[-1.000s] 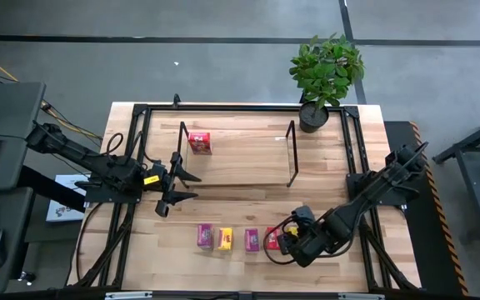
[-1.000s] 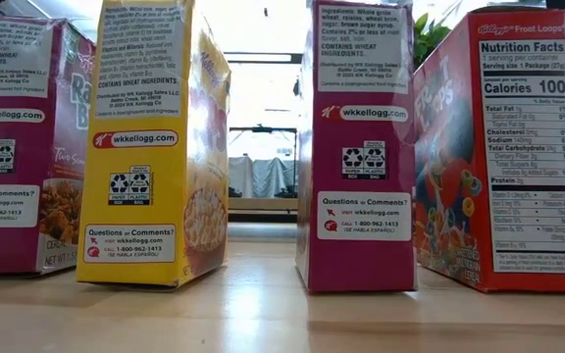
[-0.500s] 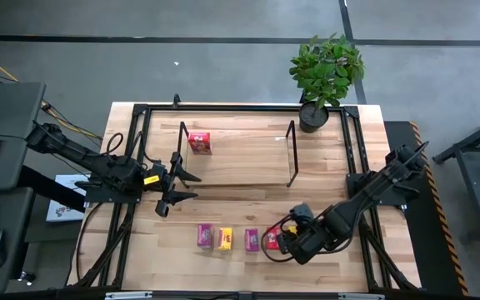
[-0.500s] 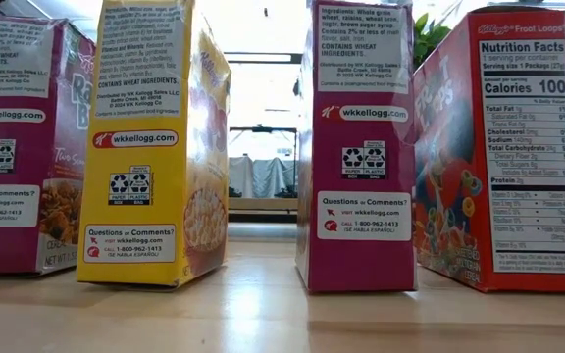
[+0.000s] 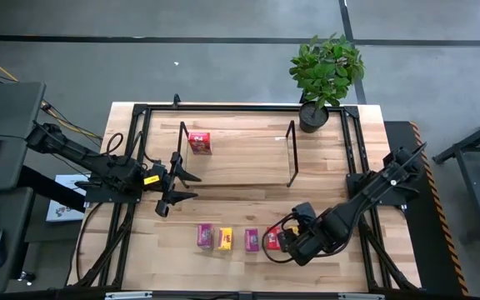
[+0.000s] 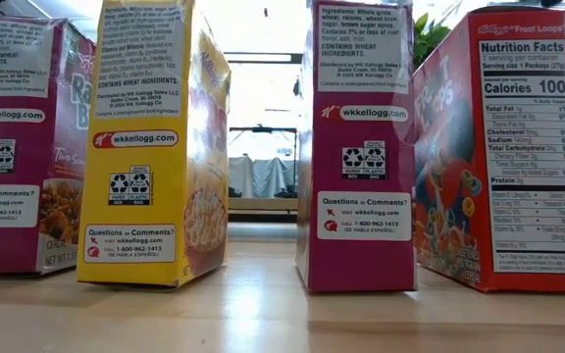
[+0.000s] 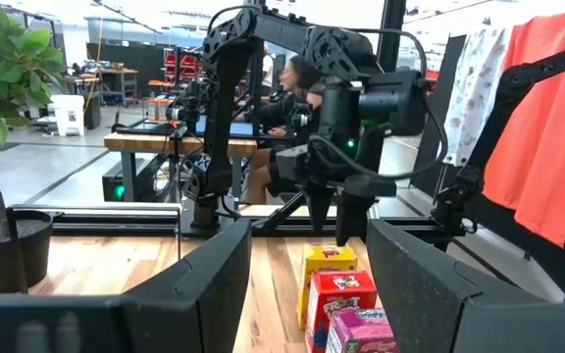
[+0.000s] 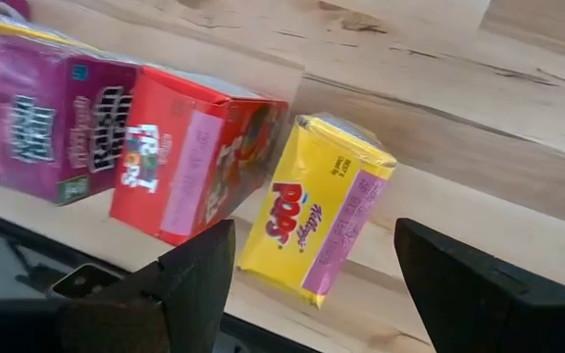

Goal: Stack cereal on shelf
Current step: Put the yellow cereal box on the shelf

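Note:
Five cereal boxes stand in a row near the table's front edge: magenta (image 5: 204,237), yellow (image 5: 224,239), magenta (image 5: 252,240), red (image 5: 270,241), and a yellow one (image 8: 317,221) at the right end. A sixth, red box (image 5: 200,142) stands on the shelf (image 5: 240,162) by its left wire frame. My right gripper (image 8: 312,235) points down over the right-end yellow box, open, with one finger to each side and clear of it. My left gripper (image 5: 192,187) waits open and level, left of the shelf.
A potted plant (image 5: 326,71) stands at the table's far right corner. Black frame rails (image 5: 352,142) run along the table's sides. Bare wood lies between the shelf and the row. Beyond the table, a person sits at a desk (image 7: 282,98).
My right gripper has tipped slightly over the yellow box at the row's right end. Its fingers stay as wide apart as before. The boxes have not moved.

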{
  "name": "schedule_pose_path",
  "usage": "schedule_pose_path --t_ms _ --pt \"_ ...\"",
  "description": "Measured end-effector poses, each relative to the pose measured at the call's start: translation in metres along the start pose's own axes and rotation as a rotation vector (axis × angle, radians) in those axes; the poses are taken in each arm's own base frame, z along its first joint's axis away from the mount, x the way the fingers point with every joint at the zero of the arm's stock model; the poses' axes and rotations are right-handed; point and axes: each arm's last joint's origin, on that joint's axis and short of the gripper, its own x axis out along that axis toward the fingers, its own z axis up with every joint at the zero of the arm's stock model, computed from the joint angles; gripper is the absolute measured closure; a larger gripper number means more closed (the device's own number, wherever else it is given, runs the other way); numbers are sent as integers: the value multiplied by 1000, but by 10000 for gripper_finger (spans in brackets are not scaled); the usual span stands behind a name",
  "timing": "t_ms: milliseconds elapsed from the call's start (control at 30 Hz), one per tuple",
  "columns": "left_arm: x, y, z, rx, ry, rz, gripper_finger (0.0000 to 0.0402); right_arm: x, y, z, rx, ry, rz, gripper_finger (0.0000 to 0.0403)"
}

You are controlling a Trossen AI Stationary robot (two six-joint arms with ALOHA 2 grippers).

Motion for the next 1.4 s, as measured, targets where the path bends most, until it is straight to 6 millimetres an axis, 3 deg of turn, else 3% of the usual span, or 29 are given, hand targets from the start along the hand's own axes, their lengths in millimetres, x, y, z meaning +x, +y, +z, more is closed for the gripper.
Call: schedule_pose_path --t_ms 767,967,1167,1400 --pt "0 0 0 0 2 0 206 42 10 -10 -63 -37 -105 131" --pt "0 0 0 -2 1 0 206 42 8 -9 -120 -48 -128 151" --pt "0 0 0 -2 1 0 206 39 6 -9 -202 -32 -164 206" --pt "0 0 0 -1 1 0 206 3 16 -7 -459 14 -152 274"
